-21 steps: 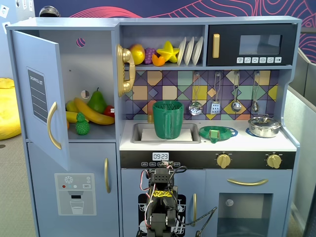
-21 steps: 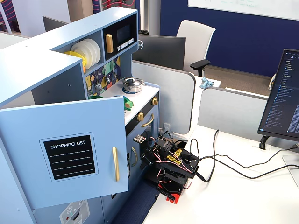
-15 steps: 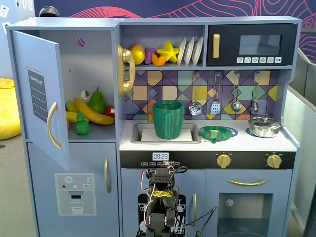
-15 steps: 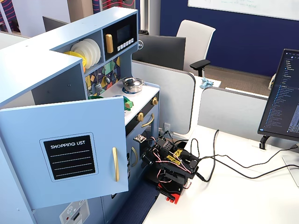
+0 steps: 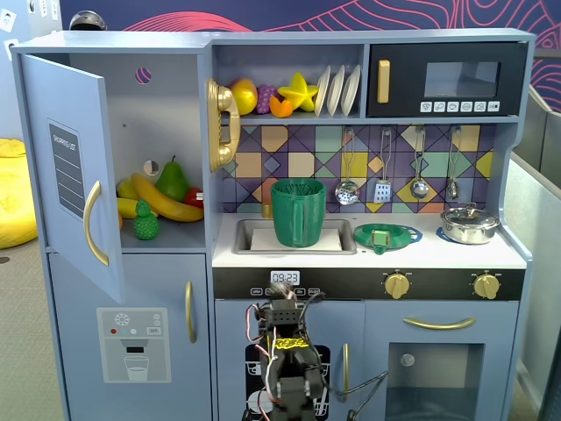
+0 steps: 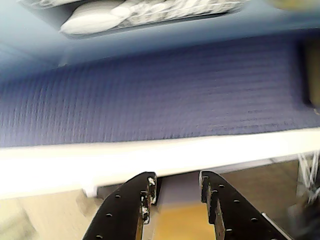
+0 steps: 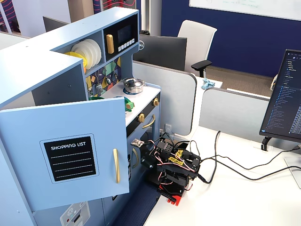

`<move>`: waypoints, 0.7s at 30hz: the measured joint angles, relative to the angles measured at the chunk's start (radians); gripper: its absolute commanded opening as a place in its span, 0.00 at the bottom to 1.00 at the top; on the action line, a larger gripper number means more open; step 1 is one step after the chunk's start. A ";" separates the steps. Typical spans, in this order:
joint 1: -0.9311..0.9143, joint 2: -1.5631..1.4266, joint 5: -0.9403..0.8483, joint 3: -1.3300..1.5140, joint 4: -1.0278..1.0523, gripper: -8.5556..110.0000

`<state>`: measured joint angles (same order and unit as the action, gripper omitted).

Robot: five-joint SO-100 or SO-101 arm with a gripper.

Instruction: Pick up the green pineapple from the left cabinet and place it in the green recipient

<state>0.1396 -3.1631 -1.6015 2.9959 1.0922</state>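
In a fixed view the green pineapple (image 5: 146,221) stands on the shelf of the left cabinet (image 5: 162,105), in front of a banana (image 5: 165,202) and a dark-green pear (image 5: 173,181). The cabinet door (image 5: 68,167) stands open. The green recipient (image 5: 297,212) stands upright in the sink. My arm (image 5: 285,351) is folded low in front of the kitchen, far below both. In the wrist view my gripper (image 6: 177,182) is open and empty, facing a blurred blue surface. In the other fixed view the open door (image 7: 66,155) hides the pineapple.
A flat green strainer dish (image 5: 387,236) and a metal pot (image 5: 469,224) sit on the counter right of the sink. Utensils hang on the back wall. The black microwave (image 5: 447,81) is at top right. The arm base (image 7: 174,167) sits on a white table with cables.
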 measured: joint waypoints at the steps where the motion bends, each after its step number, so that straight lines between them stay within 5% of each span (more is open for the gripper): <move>1: 0.029 0.025 -0.021 -0.006 -0.095 0.07; 7: 0.219 0.196 -0.201 -0.158 -0.598 0.19; 13: 0.302 0.437 -0.156 -0.374 -0.795 0.32; 21: 0.449 0.604 -0.100 -0.503 -1.062 0.33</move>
<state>0.5890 -2.5587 -1.7012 2.4927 0.0307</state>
